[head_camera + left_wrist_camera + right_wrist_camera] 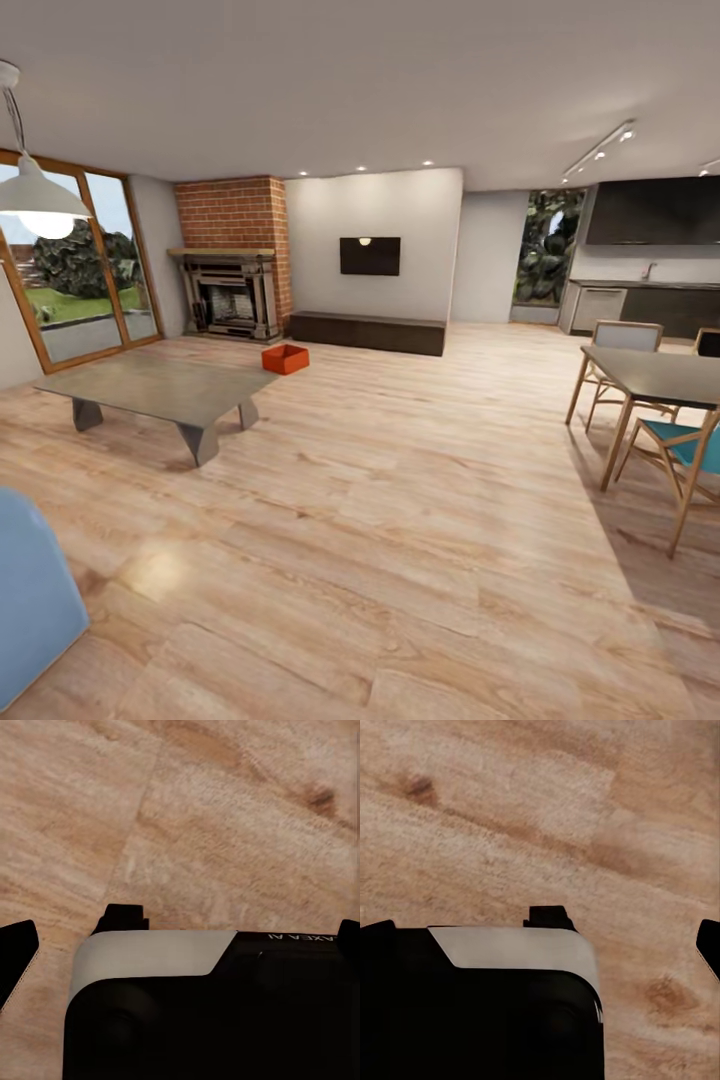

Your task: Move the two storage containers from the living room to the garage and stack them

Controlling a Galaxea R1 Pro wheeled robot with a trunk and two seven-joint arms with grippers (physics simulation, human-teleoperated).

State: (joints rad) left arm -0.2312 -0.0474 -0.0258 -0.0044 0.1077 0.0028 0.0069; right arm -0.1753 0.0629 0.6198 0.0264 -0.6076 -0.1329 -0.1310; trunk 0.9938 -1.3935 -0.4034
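I am standing in the living room, looking across a wide run of plank floor (400, 520) toward the far wall. That wall carries the TV (370, 256) above a long low cabinet (367, 332), with the brick fireplace (232, 258) to its left and glass doors (85, 270) further left. A low grey table (160, 388) sits between me and the fireplace; a dining table (655, 377) with chairs stands off to the right.

The one bin (285, 358) I can see rests on the floor, just past the far corner of the low table and in front of the fireplace, well apart from me. I see no second bin from here; it may be hidden behind furniture, I cannot say.

The step in hand, as I judge it, is the approach. I would drive straight up the open floor, keeping right of the low table so the base clears its legs, and stop square to the bin's long side so both arms can reach its rim.

Both wrist cameras look down at bare planks past the robot's dark body. The left gripper (180, 930) and the right gripper (540, 922) each show dark finger tips set far apart, so I read the jaws as wide and holding nothing. Good for a two-handed lift; I would keep them so until I am over the rim.
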